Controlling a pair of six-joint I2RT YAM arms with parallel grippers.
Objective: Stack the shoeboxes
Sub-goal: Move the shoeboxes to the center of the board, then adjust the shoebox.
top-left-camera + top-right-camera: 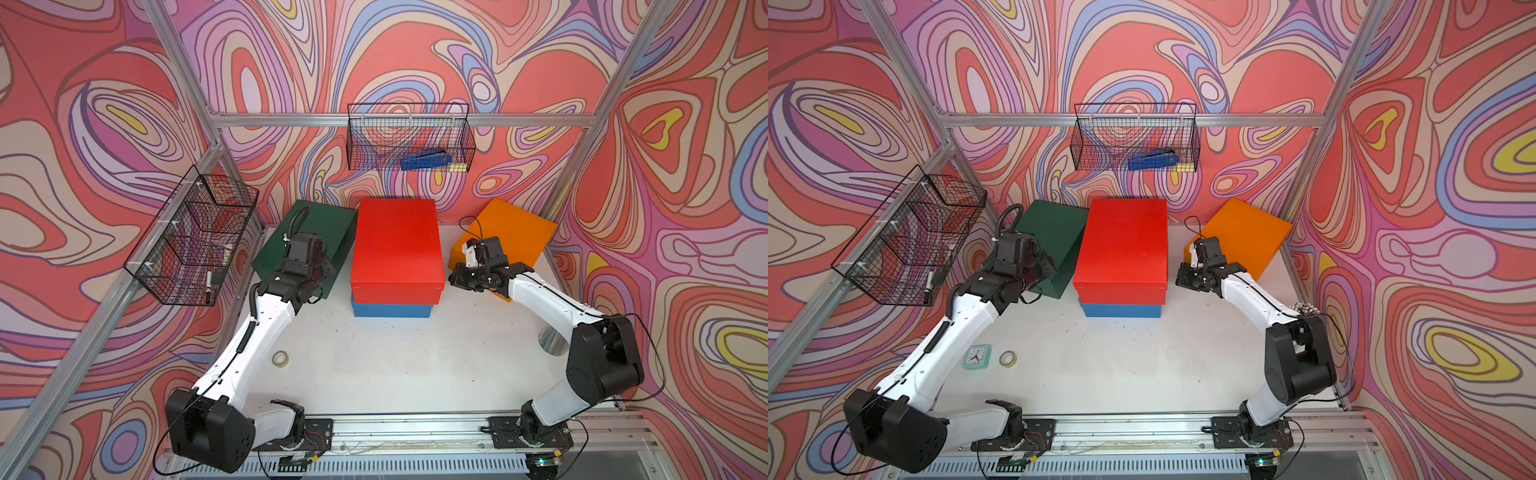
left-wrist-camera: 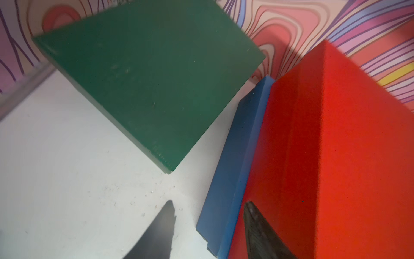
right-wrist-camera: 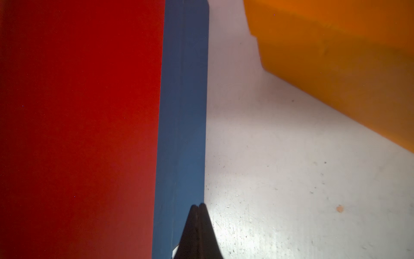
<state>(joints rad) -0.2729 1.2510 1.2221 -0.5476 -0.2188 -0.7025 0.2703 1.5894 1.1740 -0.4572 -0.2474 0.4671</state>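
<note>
Red shoebox [image 1: 397,245] sits on blue shoebox [image 1: 392,311]; left gripper [image 2: 208,203] is half-spread, empty; right gripper [image 3: 198,207] is closed, empty, perhaps touching the blue shoebox.

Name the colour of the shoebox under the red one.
Blue shoebox; right wrist view shows it best.

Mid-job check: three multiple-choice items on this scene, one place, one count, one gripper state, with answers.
1. Which shoebox lies under the red shoebox? A) green B) blue C) orange
2. Shoeboxes not yet stacked: A) one B) two C) three
3. The right gripper is: A) shut, empty B) open C) shut on a box
1 B: the blue shoebox shows beneath it. 2 B: the green shoebox and orange shoebox lie beside the stack. 3 A: its fingertips meet with nothing between.
</note>
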